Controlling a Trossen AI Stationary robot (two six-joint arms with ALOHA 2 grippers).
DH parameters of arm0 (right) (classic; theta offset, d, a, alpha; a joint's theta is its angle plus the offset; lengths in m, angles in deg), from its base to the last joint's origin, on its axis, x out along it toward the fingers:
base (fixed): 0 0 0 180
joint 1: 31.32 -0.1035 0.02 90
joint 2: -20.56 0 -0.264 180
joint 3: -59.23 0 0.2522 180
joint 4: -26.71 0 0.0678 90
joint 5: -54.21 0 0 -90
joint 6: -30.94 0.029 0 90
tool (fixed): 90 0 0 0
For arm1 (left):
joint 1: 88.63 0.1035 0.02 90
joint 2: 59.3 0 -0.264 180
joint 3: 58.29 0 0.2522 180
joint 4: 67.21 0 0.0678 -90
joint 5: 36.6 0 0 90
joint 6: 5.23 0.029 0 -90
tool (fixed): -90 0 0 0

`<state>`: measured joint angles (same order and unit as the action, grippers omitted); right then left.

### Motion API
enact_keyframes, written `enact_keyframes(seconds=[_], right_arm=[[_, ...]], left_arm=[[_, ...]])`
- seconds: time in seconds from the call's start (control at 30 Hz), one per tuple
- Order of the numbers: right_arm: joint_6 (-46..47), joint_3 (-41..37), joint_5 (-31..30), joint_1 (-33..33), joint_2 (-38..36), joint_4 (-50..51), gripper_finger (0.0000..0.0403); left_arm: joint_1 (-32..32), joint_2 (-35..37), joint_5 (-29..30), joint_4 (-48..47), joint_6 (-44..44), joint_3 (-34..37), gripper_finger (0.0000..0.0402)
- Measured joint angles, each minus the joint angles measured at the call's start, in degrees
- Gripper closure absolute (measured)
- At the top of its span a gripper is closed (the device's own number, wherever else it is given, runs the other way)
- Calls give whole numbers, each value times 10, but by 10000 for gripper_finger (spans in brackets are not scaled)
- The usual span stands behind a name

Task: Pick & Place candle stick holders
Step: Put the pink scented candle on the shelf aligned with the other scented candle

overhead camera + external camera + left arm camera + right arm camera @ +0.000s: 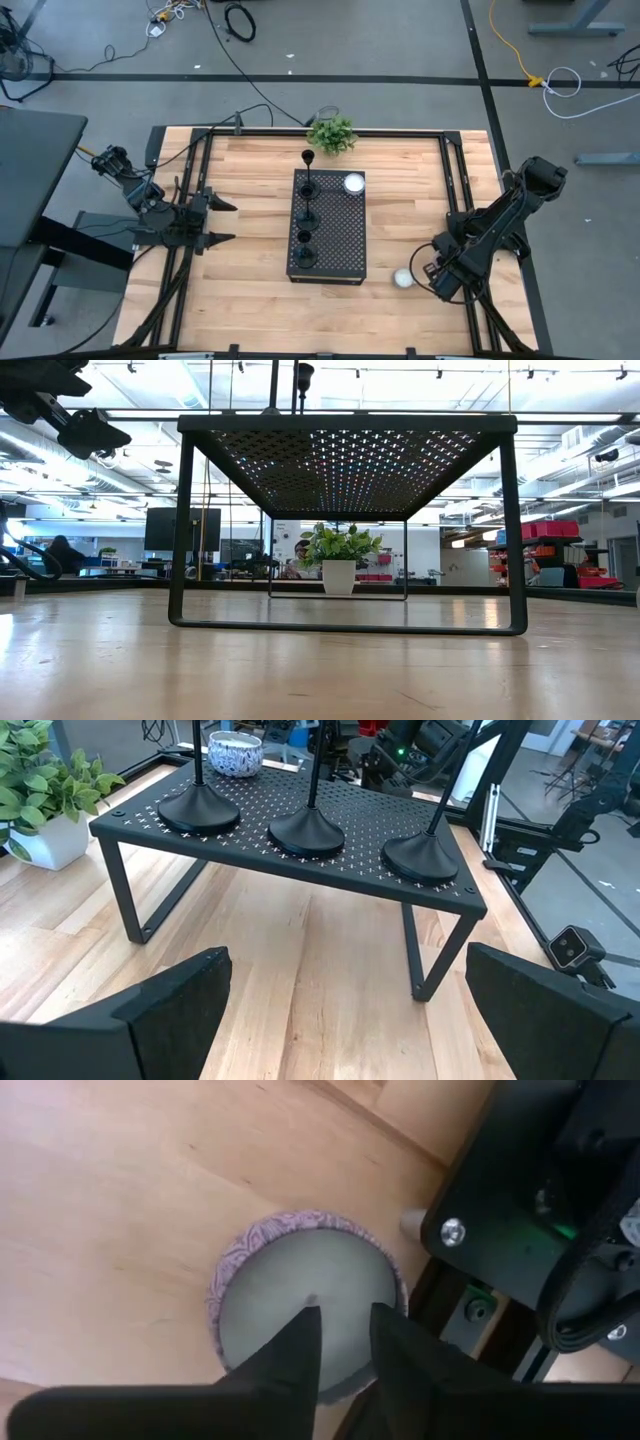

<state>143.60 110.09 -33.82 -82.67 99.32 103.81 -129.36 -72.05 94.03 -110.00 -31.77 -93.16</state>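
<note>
Three black candle stick holders (306, 214) stand in a row on top of the black perforated box (338, 240), which sits near the middle of the wooden bench (250, 290). From the left wrist view their round flared bases (311, 830) rest side by side on the box's dotted top, the thin stems rising upright out of sight. A small patterned candle (354, 183) sits on the far corner of the box, beside the row of holders. Just beyond the box, at the bench's back edge, is a little potted plant (332, 134) in a white pot.

The left gripper (222, 220) hangs at the left side of the bench, well apart from the box and pointed toward it. Its jaws stand wide apart with nothing between them; the two dark fingers (170, 1010) frame the box from a distance.

The right gripper (425, 270) is low over the front right part of the bench, to the right of a second small round candle (403, 278) that sits on the wood near the box's front corner. In the right wrist view the jaws are drawn close, with only a narrow gap between the fingertips (300, 1342), seen against the candle's pale top (300, 1295); I can't tell whether they touch it.
</note>
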Motion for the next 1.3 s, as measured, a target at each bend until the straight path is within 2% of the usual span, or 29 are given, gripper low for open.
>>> enact_keyframes(seconds=[0.1, 0.4, 0.57, 0.7, 1.3], right_arm=[[-10, 6, 0, 0, 0, -6, 294], [-59, 19, -79, 12, 0, -100, 298], [-93, 29, -93, 30, 0, -76, 300], [-121, 41, -80, 42, 0, -53, 295], [-145, 52, -38, 56, 0, -22, 168]], left_arm=[[0, 0, 0, 0, 1, 0, 3], [0, 0, 2, 0, 1, 0, 3], [0, 0, 2, 0, 1, 0, 3], [0, 0, 2, 0, 1, 0, 3], [0, 0, 2, 0, 1, 0, 3]])
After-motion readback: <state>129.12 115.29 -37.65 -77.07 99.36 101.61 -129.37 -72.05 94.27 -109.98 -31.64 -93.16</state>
